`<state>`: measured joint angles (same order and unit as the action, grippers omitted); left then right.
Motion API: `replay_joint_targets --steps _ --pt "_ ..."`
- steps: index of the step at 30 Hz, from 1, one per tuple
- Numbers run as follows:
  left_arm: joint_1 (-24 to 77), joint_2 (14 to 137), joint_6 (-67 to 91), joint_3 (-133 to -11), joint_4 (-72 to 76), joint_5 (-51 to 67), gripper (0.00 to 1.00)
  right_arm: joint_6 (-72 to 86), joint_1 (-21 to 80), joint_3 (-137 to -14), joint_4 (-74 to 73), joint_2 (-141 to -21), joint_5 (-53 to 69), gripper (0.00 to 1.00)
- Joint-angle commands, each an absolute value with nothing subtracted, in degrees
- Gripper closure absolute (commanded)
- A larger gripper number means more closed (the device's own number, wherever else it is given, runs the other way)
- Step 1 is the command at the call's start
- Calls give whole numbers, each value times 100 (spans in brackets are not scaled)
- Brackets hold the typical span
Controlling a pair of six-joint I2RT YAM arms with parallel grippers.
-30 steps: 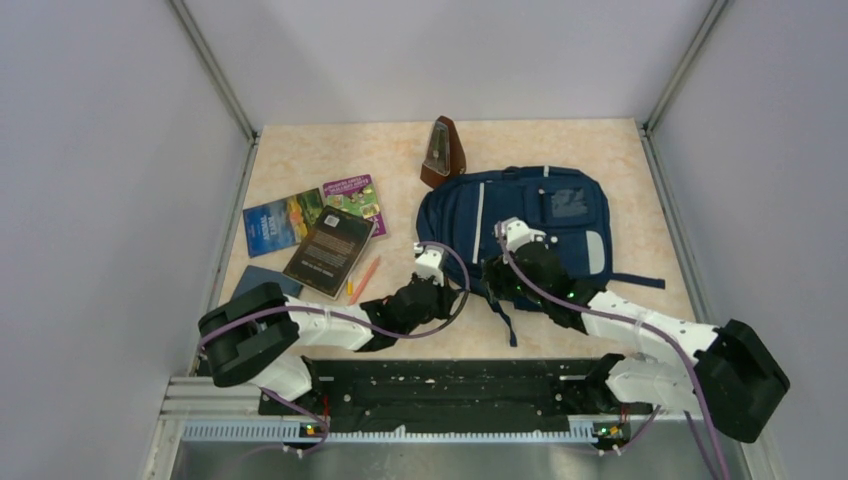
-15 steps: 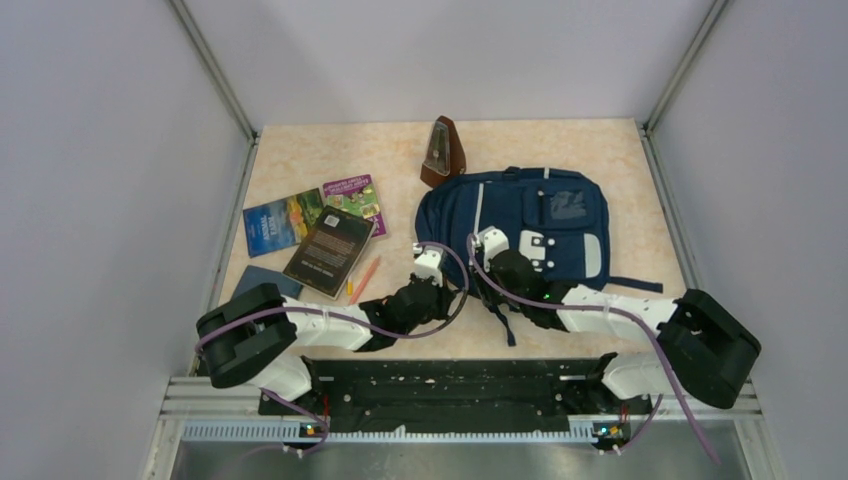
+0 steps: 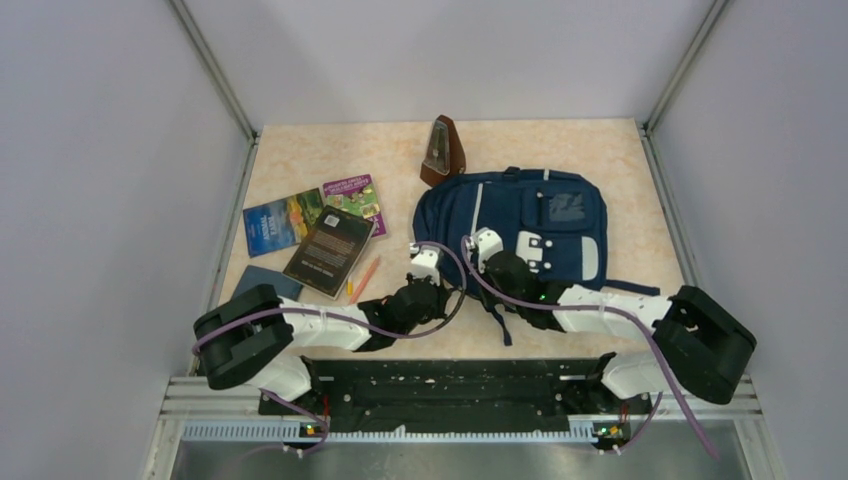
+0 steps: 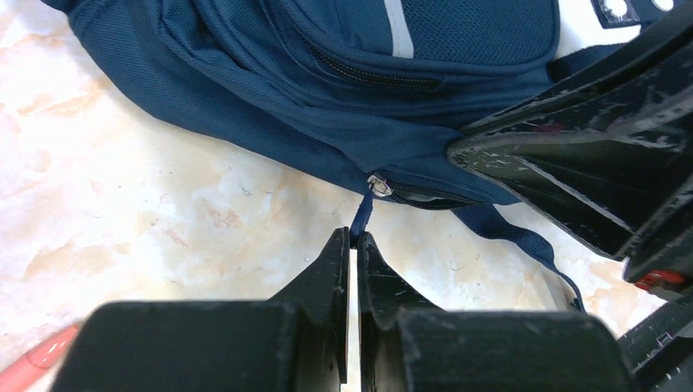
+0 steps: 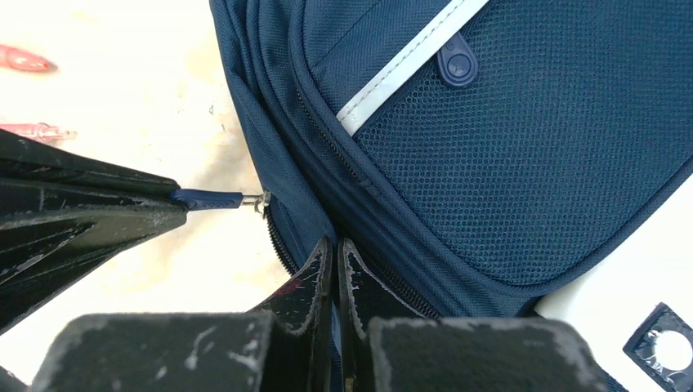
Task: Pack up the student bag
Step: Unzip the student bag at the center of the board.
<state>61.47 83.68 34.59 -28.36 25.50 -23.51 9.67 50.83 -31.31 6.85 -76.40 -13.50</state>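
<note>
books (image 3: 330, 248) left of student bag (image 3: 505, 205), metronome (image 3: 442, 152) behind it.

A big navy blue cloth backpack (image 3: 520, 225) lies flat on the pale stone-look table (image 3: 330, 150), out toward 3 o'clock. A small brown wooden pyramid (image 3: 441, 152) stands at its 11 o'clock corner. A blue picture book (image 3: 280, 222), a purple book (image 3: 356, 197) and a black book (image 3: 330, 250) overlap at 9 o'clock. The left gripper (image 3: 436, 285) and right gripper (image 3: 478, 272) meet at the bag's 7 o'clock edge.

Left arm (image 3: 320, 325) and right arm (image 3: 600, 305): white links, bulky black joint housings; purple cables (image 3: 462, 275) loop along both; black wedge-shaped jaws, scuffed pale.
</note>
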Motion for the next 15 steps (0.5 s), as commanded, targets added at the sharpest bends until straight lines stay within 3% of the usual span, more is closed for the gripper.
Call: replay_joint_targets --steps 1,15 --pt "6096 8103 3541 -2979 2274 -3097 100 1028 5152 -3165 857 -7158 -1382 100" --pt "5916 7731 3495 -3040 1897 -3818 100 1226 5151 -2759 560 -6215 -1230 100"
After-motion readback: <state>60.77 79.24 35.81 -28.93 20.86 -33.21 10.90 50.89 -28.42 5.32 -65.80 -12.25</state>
